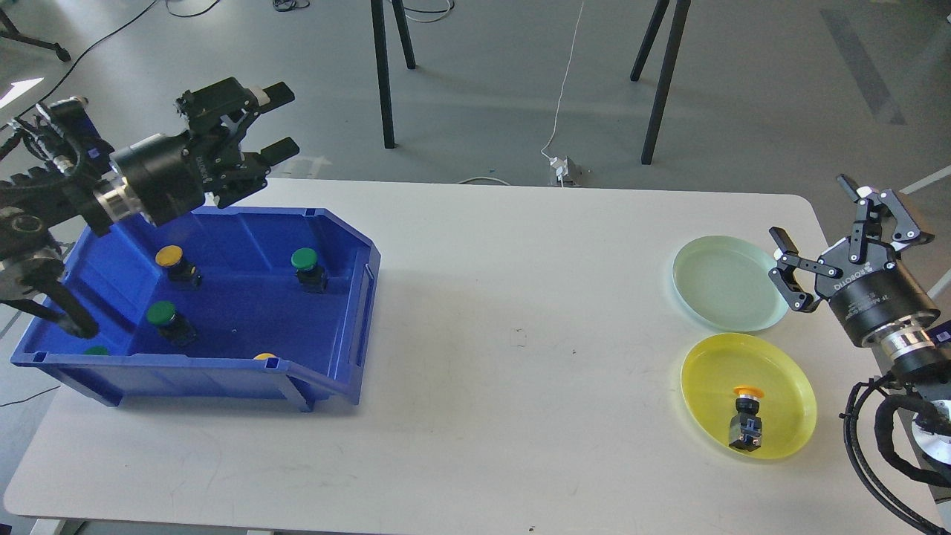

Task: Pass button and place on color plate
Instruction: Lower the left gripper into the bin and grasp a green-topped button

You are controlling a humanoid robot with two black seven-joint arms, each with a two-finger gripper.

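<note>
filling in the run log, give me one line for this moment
left gripper open, empty, over bin | right gripper open, empty, by green plate | yellow button on yellow plate

A white table (475, 297) is seen with a blue bin (356, 312) at its left and two plates at its right. Inside the bin, a yellow-capped button (172, 261) and two green-capped buttons (306, 266) (165, 319) are seen upright; two more caps are partly hidden by the front wall. The left gripper (276, 120) is held above the bin's rear wall, fingers spread, nothing between them. The pale green plate (724, 282) is bare. On the yellow plate (780, 371) a yellow-capped button (746, 417) is lying. The right gripper (839, 230) is held just beside the green plate, fingers apart and holding nothing.
</note>
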